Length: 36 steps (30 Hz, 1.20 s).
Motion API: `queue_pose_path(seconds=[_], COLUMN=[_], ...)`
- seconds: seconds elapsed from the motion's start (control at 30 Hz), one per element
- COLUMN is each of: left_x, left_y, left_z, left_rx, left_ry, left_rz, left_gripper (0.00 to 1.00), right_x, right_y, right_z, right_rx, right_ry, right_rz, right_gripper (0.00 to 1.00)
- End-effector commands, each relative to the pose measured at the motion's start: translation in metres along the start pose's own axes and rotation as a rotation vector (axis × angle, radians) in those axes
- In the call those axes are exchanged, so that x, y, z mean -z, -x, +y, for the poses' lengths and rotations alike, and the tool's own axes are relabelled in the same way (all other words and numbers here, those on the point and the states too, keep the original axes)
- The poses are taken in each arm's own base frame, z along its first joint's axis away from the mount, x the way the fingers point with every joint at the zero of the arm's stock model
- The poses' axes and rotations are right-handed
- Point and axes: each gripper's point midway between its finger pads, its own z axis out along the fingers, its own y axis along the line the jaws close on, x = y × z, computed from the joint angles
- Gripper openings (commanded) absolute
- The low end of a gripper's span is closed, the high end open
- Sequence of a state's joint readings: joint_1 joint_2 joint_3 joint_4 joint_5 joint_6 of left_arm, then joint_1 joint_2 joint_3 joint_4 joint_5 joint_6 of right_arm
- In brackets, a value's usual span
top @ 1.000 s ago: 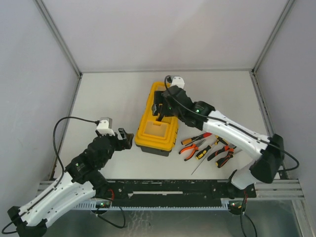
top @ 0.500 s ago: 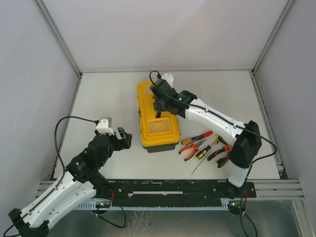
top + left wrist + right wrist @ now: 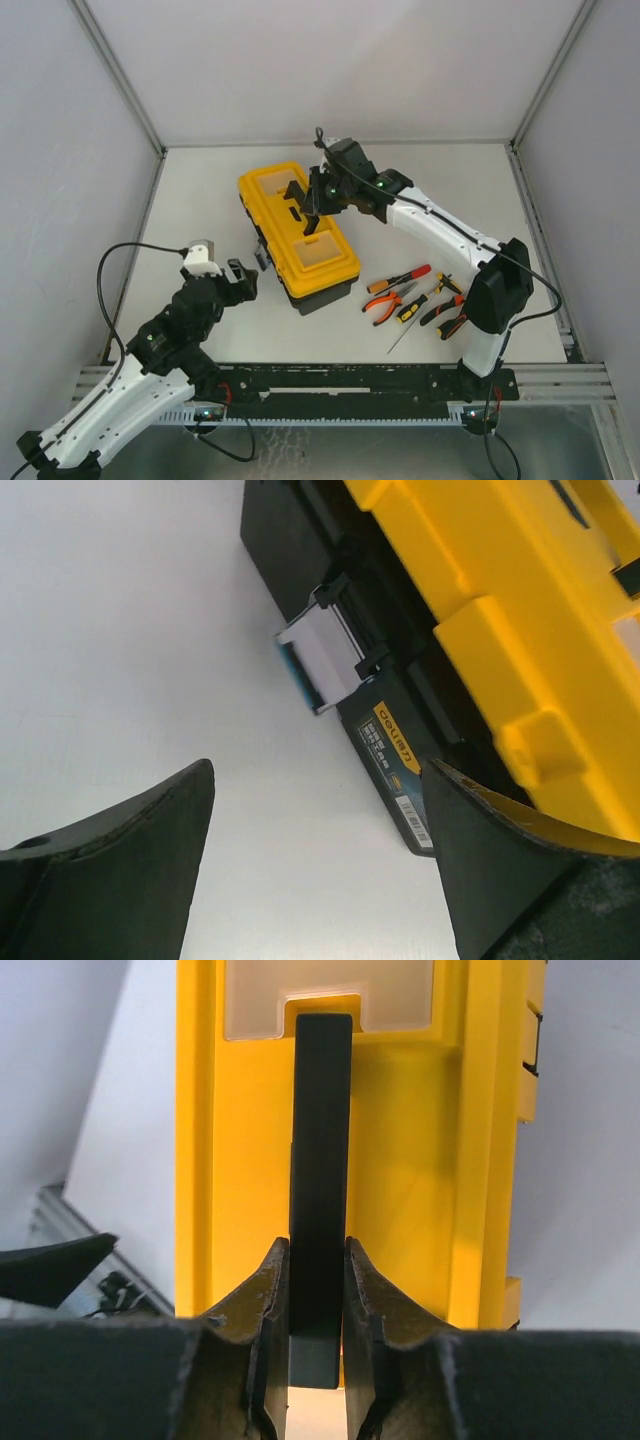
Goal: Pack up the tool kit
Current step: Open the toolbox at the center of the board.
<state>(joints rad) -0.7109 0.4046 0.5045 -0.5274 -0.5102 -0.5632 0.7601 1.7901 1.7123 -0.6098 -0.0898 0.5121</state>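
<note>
My right gripper (image 3: 317, 1252) is pinched tight on the black handle (image 3: 320, 1110) of the box (image 3: 297, 240). I think I hold it there so I can turn the box or keep it from sliding. The box sits slanted in the middle of the counter (image 3: 195, 190), with its yellow lid (image 3: 270, 198) down. My left gripper (image 3: 318, 780) is spread wide and holds nothing. It waits near the latch (image 3: 320, 665), which is already flipped open. The tools (image 3: 415, 300) lie in a bunch right of the box, not packed yet.
</note>
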Motion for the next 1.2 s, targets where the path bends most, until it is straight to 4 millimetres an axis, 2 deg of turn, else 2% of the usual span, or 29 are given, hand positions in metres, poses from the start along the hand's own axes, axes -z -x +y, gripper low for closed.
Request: queue_pose_path(seconds=[0.0, 0.13, 0.3, 0.43, 0.6, 0.73, 0.93, 1.0, 1.07, 1.17], left_x=[0.004, 0.003, 0.006, 0.014, 0.024, 0.018, 0.008, 0.001, -0.011, -0.019], left_y=[0.023, 0.028, 0.04, 0.058, 0.079, 0.087, 0.115, 0.122, 0.121, 0.118], left_z=[-0.003, -0.01, -0.03, -0.058, -0.108, -0.133, -0.183, -0.198, -0.21, -0.216], left_rx=[0.055, 0.084, 0.082, 0.118, 0.151, 0.113, 0.044, 0.025, 0.015, 0.011], left_ry=[0.014, -0.017, -0.115, -0.252, -0.482, -0.539, -0.661, -0.683, -0.691, -0.693], left_rz=[-0.057, -0.077, -0.095, -0.131, -0.16, -0.121, -0.111, -0.098, -0.07, -0.047], left_gripper=[0.87, 0.88, 0.89, 0.9, 0.9, 0.9, 0.9, 0.9, 0.9, 0.89], right_x=[0.065, 0.065, 0.072, 0.08, 0.083, 0.082, 0.067, 0.062, 0.057, 0.05], right_y=[0.054, 0.057, 0.06, 0.068, 0.075, 0.078, 0.084, 0.085, 0.086, 0.086], right_z=[0.073, 0.058, 0.052, 0.046, 0.033, 0.024, -0.012, -0.021, -0.031, -0.051], right_rx=[0.036, 0.017, -0.036, -0.071, -0.121, -0.135, -0.254, -0.258, -0.278, -0.306], right_ry=[0.416, 0.429, 0.611, 0.716, 0.749, 0.753, 0.797, 0.814, 0.794, 0.74], right_rz=[-0.147, -0.129, -0.088, -0.061, -0.075, -0.079, -0.066, -0.062, -0.061, -0.066], right_gripper=[0.0, 0.0, 0.0, 0.0, 0.0, 0.0, 0.0, 0.02, 0.06, 0.18])
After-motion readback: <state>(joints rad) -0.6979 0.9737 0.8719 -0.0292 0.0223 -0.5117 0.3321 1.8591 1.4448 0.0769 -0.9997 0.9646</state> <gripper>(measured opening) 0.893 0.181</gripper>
